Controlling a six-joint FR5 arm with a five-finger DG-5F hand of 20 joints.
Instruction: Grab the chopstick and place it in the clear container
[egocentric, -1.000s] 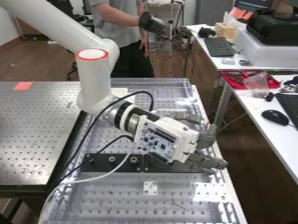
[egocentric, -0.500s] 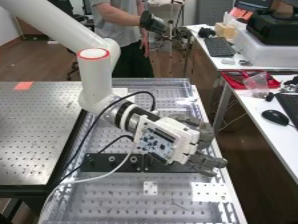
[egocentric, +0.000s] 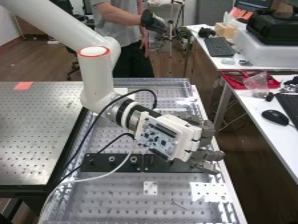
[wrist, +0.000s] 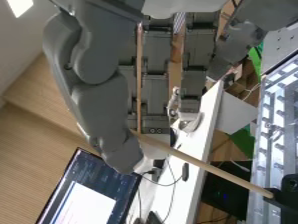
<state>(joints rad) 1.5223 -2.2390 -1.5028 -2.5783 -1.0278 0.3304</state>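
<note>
Look first to the robot hand (egocentric: 188, 142), slung from the arm (egocentric: 96, 80) over the right side of the bench (egocentric: 113, 202), low and aslant, perhaps so as to come at the wood from the side, past the black bar (egocentric: 110, 162), rather than straight down. Mostly closed, but impossible to tell whether holding anything: too much hidden just at the meeting of hand and wood. Find the chopstick (wrist: 203, 164) close by the robot hand in the wrist view, on a slant, with one end right up by the hand and the other meeting a black piece (wrist: 289, 196). Probably propped on purpose by that black piece, to lift the upper end and leave room for a grasp. Call this the taking, with the placing in the clear container yet to do. Next, make sure of the hold, then draw away along the slant, with no sideways pull. Better to grip a little in from the end, for less wobble, and to tip upright before the drop. Beware of rolling, with such thin, hard wood. Beware too of levering against the black piece: likely to twist the chopstick out of line or knock it loose
</note>
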